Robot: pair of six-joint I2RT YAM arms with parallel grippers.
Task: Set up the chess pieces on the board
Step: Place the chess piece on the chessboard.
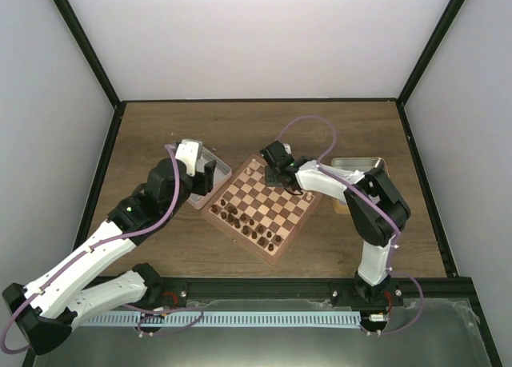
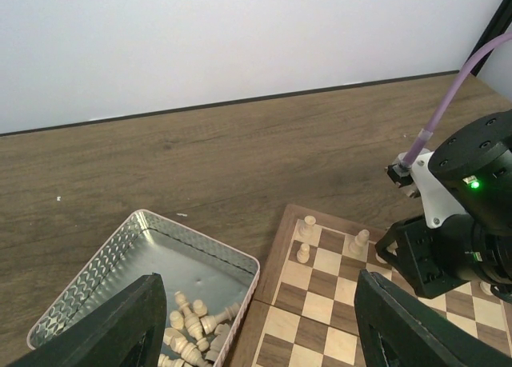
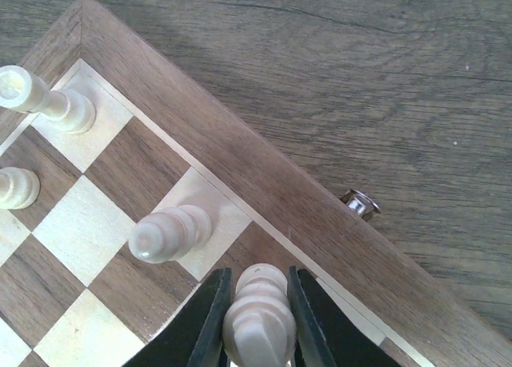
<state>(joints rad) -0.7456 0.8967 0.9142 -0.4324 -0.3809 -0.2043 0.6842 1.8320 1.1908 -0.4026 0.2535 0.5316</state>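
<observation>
The right gripper (image 3: 256,329) clamps a light beige wooden chess piece (image 3: 258,299) near the rim of the checked brown wooden board (image 3: 264,183), while the left gripper (image 2: 256,331) holds its fingers apart.

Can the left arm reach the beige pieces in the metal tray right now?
Probably yes. The left gripper stands open just above the tray, the beige pieces lie loose inside it, and nothing sits between them.

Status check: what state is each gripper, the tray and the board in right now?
right gripper, shut on a beige piece
left gripper, open and empty
tray, holds loose beige pieces lying down
board, three standing pieces near one corner
dark pieces, on the board's near rows
</observation>
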